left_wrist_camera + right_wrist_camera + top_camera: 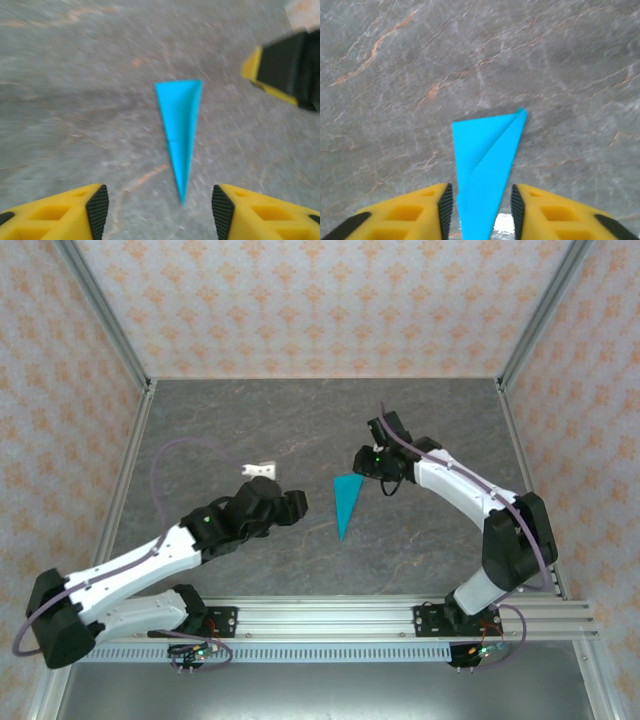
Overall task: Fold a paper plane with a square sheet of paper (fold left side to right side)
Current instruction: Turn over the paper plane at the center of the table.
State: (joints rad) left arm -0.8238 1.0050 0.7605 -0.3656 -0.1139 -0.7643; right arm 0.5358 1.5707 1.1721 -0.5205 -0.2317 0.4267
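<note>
The cyan-blue paper plane (347, 502) lies flat on the dark table as a narrow pointed dart, its tip toward the near edge. My left gripper (297, 504) is just left of it. In the left wrist view the left gripper (160, 212) is open, and the dart (180, 130) points at the gap between its fingers without touching them. My right gripper (362, 462) is at the dart's wide end. In the right wrist view the right gripper (481, 212) is open, and the folded paper (487, 160) lies between the pads (446, 209) with a thin gap on each side.
A small white piece (259, 470) is mounted on the left arm's wrist. The right gripper's yellow and black finger (285, 70) shows at the upper right of the left wrist view. Metal frame posts and patterned walls bound the table (200, 420).
</note>
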